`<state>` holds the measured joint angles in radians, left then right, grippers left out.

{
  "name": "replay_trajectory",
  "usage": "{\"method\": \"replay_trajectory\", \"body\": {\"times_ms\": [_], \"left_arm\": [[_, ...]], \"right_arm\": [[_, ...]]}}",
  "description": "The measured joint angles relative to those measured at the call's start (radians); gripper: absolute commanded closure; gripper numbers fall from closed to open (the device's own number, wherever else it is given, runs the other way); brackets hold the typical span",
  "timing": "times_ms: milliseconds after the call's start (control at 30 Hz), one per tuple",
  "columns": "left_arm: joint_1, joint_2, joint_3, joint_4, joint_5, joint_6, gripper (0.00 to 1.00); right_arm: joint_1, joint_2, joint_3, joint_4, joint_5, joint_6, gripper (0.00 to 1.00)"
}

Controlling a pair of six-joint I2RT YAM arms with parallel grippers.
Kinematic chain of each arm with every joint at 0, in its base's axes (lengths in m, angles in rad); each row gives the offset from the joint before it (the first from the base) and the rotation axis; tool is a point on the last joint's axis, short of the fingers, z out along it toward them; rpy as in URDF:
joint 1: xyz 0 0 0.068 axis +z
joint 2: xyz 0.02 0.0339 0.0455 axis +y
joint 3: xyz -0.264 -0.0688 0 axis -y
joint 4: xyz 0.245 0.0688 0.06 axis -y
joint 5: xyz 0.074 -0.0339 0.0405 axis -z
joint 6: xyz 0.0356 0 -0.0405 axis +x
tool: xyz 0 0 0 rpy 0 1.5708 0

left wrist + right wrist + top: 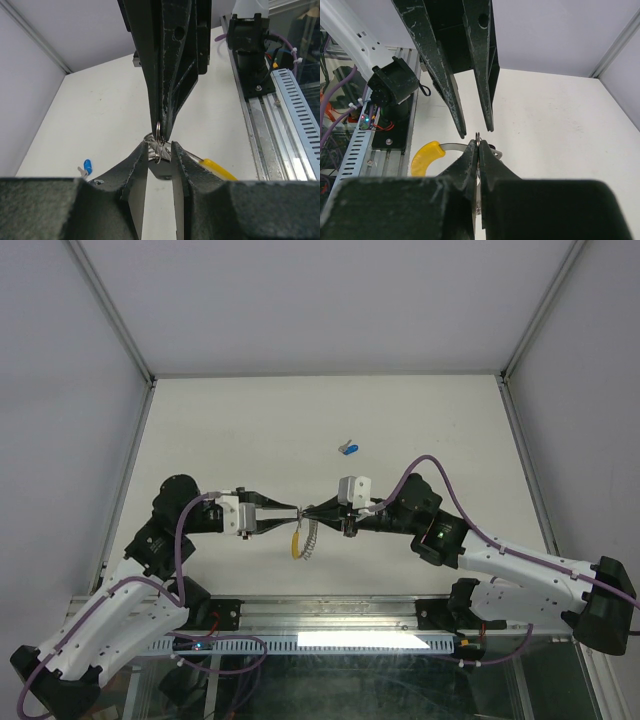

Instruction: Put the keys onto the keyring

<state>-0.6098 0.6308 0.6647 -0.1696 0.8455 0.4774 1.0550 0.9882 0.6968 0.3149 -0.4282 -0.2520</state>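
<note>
My right gripper (311, 512) is shut on a thin metal loop of the keyring (478, 138) and holds it above the table. The keyring's ribbed silver band and yellow segment (294, 544) hang below the two grippers. The yellow segment also shows in the right wrist view (426, 155) and the left wrist view (218, 169). My left gripper (296, 510) faces the right one tip to tip. Its jaws are open, one on either side of the held loop (158, 132). The blue-headed key (349, 448) lies on the table beyond them. I cannot make out a plain silver key.
The white table (200, 440) is walled on three sides. A metal rail with a slotted cable duct (295, 115) runs along the near edge by the arm bases. The blue-headed key also shows at the left in the left wrist view (87, 166).
</note>
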Motion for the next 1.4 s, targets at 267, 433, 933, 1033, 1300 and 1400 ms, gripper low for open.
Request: {"method": "replay_trajectory", "body": {"times_ms": [267, 433, 933, 1033, 1300, 1400], "left_arm": [[0.000, 0.006, -0.008, 0.082, 0.020, -0.059, 0.76], [0.000, 0.022, -0.013, 0.097, 0.029, -0.070, 0.76], [0.000, 0.068, -0.031, 0.107, 0.054, -0.067, 1.00], [0.000, 0.072, -0.031, 0.099, 0.056, -0.064, 1.00], [-0.006, 0.092, 0.015, -0.051, 0.005, 0.037, 1.00], [-0.006, 0.110, 0.051, -0.143, -0.035, 0.100, 1.00]], "right_arm": [[0.000, 0.000, 0.000, 0.000, 0.000, 0.000, 1.00], [0.000, 0.000, 0.000, 0.000, 0.000, 0.000, 1.00], [-0.004, 0.000, 0.000, -0.019, 0.002, 0.000, 1.00], [-0.006, 0.000, 0.000, -0.028, -0.014, -0.024, 0.98], [-0.005, -0.007, 0.009, -0.108, -0.042, -0.096, 0.72], [-0.005, -0.011, 0.034, -0.186, -0.039, -0.125, 0.71]]}}
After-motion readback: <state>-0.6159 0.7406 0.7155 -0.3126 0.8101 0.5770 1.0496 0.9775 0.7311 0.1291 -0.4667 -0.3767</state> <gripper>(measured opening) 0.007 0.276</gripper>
